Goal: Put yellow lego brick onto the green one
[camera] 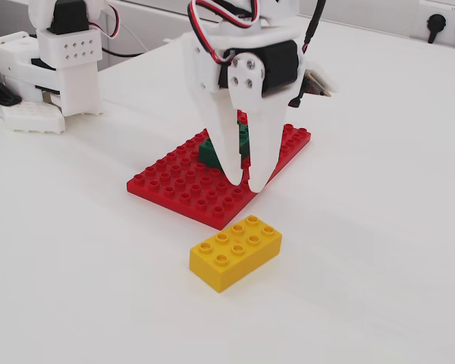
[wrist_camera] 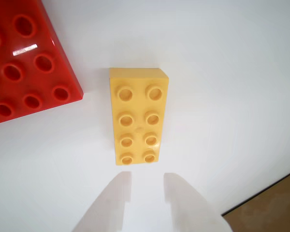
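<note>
White end effector [camera: 246,184] hangs slightly open and empty above the red baseplate's [camera: 174,182] near edge. Yellow lego brick [camera: 235,251] lies on the counter [camera: 379,227] just before the baseplate; the green one [camera: 209,152] sits on it.

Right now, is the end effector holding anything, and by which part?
Nothing is held. The end effector hangs open and empty above the yellow lego brick, which lies on the table.

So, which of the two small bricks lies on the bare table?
The yellow brick; it lies alone on the white table, while the green brick sits on the red plate.
</note>
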Available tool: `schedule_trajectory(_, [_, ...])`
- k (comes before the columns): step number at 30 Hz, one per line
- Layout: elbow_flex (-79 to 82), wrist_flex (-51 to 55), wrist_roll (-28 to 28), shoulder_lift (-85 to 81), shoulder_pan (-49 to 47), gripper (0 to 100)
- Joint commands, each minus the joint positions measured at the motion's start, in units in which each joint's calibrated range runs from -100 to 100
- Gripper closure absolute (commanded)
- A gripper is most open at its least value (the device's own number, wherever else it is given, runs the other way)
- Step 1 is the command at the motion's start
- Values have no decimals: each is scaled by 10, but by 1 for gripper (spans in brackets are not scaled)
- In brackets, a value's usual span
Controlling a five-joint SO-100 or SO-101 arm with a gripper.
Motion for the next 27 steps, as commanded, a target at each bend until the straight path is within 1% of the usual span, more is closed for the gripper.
schedule_trajectory(1, [-23,-6,-4,5,-2,92])
schedule_trajectory(6, [-23,-24,-2,10,8,92])
schedule_trajectory(9, [-18,-24,14,11,14,92])
schedule_trajectory(15, [-15,-28,27,11,28,81])
schedule_trajectory(18, [-14,-27,28,13,31,78])
schedule_trajectory(27, [-14,-21,28,72,45,78])
